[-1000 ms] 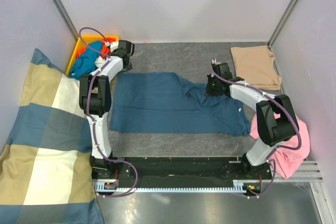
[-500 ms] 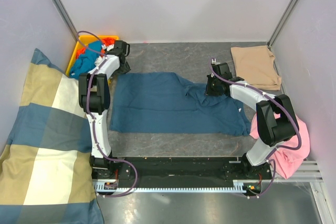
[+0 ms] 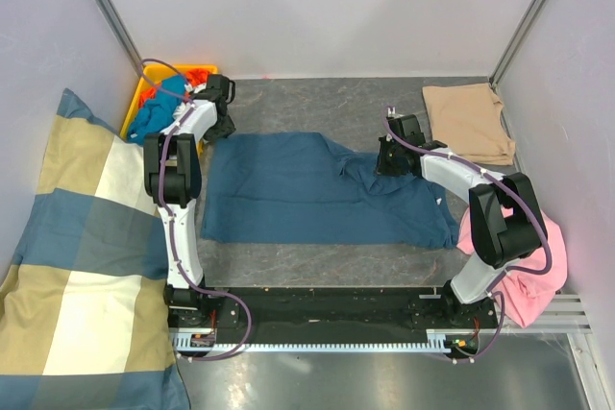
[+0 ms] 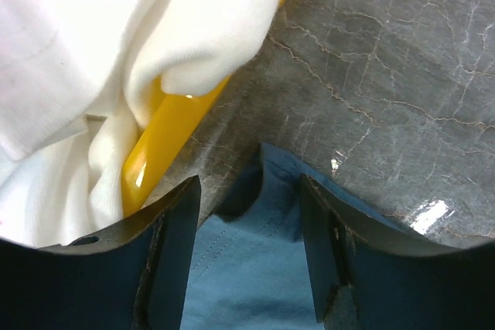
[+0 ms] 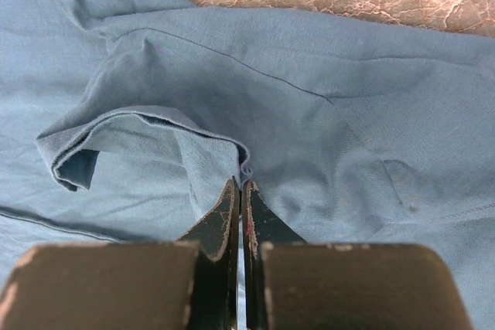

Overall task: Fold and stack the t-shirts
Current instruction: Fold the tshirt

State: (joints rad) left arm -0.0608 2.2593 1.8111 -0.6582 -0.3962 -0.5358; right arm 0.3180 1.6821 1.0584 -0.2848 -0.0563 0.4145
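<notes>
Teal-blue t-shirt [image 3: 288, 194] lies spread across the middle of the grey table [image 3: 317, 103]. It is mostly flat, with a sleeve folded over and bunched at its far right part. The right gripper [image 5: 241, 187] has its fingers pressed together on a small pucker of that shirt's cloth, just beside the folded sleeve hem. The left gripper [image 4: 249, 191] is at the shirt's far left corner, fingers apart with the corner lying between them, clasping nothing.

Just left of that corner stands the yellow bin [image 4: 166, 133], with white cloth [image 4: 100, 44] spilling over its rim. Seen from above, it also holds a blue garment [image 3: 154, 117] and an orange garment [image 3: 199, 74].

A tan t-shirt [image 3: 468, 122] lies folded at the far right corner, well apart from the teal one. A pink garment [image 3: 524, 285] lies near right beside the right arm's base, and a checked cushion [image 3: 77, 266] fills the left side.
</notes>
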